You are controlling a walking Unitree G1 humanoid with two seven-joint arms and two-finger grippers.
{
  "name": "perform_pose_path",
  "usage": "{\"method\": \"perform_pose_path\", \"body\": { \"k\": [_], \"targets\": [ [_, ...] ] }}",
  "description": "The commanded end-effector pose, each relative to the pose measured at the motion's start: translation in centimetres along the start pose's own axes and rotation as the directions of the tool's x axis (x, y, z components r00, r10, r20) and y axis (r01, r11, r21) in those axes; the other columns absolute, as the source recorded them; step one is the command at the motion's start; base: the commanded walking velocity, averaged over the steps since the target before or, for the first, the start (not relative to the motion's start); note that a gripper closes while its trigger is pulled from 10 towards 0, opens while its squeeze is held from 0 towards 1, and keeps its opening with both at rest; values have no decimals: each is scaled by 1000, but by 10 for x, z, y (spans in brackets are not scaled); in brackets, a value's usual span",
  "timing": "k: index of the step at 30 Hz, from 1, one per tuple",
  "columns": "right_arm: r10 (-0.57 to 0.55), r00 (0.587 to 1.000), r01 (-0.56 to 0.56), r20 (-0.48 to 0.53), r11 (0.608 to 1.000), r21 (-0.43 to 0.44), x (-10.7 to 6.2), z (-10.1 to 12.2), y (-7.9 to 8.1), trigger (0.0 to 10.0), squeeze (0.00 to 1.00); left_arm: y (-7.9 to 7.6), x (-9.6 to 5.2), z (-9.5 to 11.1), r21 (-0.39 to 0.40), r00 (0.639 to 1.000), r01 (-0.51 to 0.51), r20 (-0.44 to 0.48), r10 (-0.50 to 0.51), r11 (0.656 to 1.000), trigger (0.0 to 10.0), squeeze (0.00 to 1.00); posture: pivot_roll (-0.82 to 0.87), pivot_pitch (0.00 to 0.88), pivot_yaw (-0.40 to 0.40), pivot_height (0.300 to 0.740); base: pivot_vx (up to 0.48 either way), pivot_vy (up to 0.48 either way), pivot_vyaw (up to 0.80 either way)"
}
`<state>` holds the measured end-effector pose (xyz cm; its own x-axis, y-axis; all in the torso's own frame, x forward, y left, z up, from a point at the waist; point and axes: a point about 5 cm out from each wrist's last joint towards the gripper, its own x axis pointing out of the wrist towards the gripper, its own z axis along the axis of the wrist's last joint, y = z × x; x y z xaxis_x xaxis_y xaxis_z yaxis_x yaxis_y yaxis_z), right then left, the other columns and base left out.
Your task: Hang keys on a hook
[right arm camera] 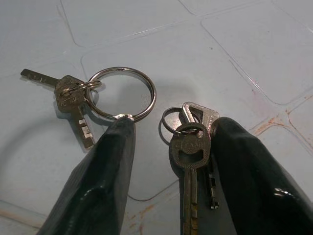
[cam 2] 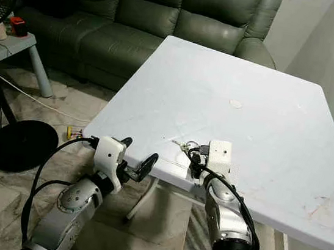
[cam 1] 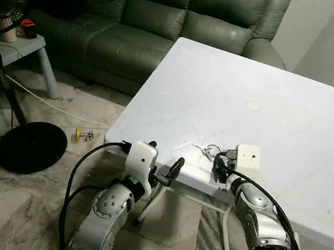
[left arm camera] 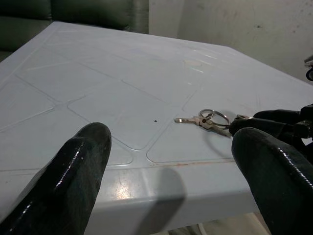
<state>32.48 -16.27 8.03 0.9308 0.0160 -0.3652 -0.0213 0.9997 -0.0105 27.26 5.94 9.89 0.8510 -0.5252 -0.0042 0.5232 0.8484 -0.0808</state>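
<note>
Your keys (right arm camera: 117, 98) lie flat on the white bench (cam 1: 280, 109), close to its near edge. The right gripper (right arm camera: 171, 161) rests over them, jaws apart: one finger touches the big ring, two keys between the fingers. The left gripper (left arm camera: 171, 171) hovers just off that near edge, jaws wide apart. A green sofa (cam 1: 168, 20) stands beyond the far edge.

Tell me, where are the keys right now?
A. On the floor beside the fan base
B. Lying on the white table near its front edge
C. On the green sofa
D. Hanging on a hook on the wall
B: the keys lie flat on the white table near its front edge, with the right gripper down at them, its jaws open around part of the bunch.
</note>
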Motion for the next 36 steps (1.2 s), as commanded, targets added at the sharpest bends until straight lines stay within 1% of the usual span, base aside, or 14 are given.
{"method": "perform_pose_path", "body": {
  "k": [1, 13, 17, 26, 36],
  "targets": [
    [-38, 998, 38, -41, 999, 3, -2, -10, -11, 0, 0, -12, 3, 2, -24, 999, 34, 12, -34, 999, 10000, 0, 70, 32, -101, 740, 0, 0, 0],
    [-45, 999, 45, -4, 999, -29, -2, -7, -11, 0, 0, -12, 4, 3, -20, 999, 38, 17, -37, 999, 10000, 0, 70, 22, -100, 740, 0, 0, 0],
    [-45, 999, 45, -1, 999, -29, -3, -7, -12, 0, 0, -12, 5, 4, -20, 999, 36, 18, -36, 999, 10000, 0, 71, 18, -101, 740, 0, 0, 0],
    [-54, 997, 55, 55, 998, -29, -2, 0, -13, 0, 0, -12, 6, 4, -19, 999, 37, 21, -36, 999, 10000, 0, 69, 8, -100, 740, 0, 0, 0],
    [-54, 996, 55, 77, 998, -22, -1, 4, -13, 0, 0, -12, 7, 5, -18, 999, 33, 24, -32, 999, 10000, 0, 71, 4, -103, 740, 0, 0, 0]
  ]
}}
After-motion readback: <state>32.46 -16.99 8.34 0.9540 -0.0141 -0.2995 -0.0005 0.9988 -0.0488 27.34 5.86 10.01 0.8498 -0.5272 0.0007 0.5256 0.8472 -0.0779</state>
